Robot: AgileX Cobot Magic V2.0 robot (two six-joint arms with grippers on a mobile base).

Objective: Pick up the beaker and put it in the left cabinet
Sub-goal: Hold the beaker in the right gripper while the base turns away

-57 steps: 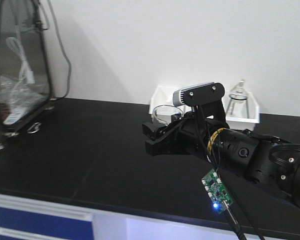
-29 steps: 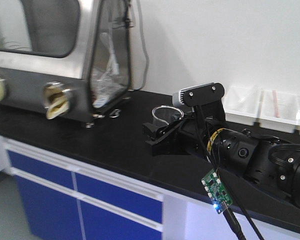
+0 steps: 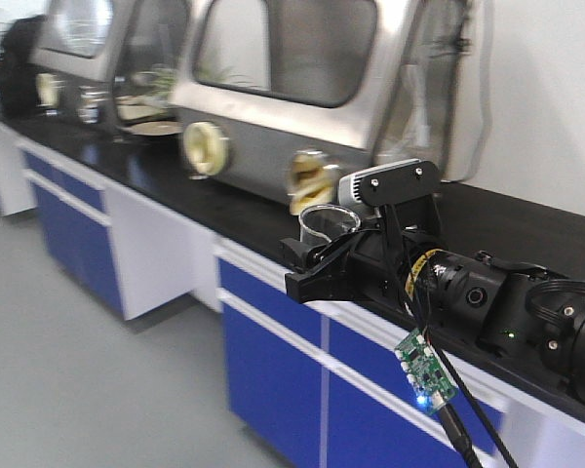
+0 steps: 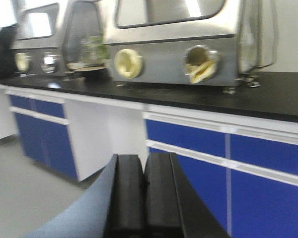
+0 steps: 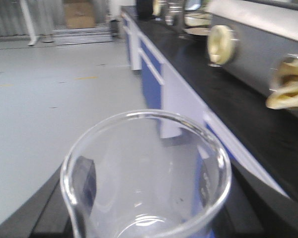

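Front view: right claw (image 3: 315, 258) is closed around the beaker (image 3: 328, 223). The beaker is upright, mouth up and looks empty. In frame it sits just below the right-hand glove port of the steel glovebox (image 3: 283, 93); how far in front of it, can't tell. The glovebox stands on the black tabletop (image 3: 536, 229), with blue drawer fronts (image 3: 273, 356) under it. A wrist camera (image 3: 385, 183) sits above the claw, and a small green circuit board (image 3: 424, 375) hangs below the arm on a cable.

Left wrist view: left claw (image 4: 144, 198) has both fingers pressed together with nothing between them. It hangs off the tabletop, below and in front of the glovebox.

Right wrist view: the beaker rim fills the lower frame. One dark claw finger shows through the glass on the left. The glovebox ports are upper right, with grey floor to the left.
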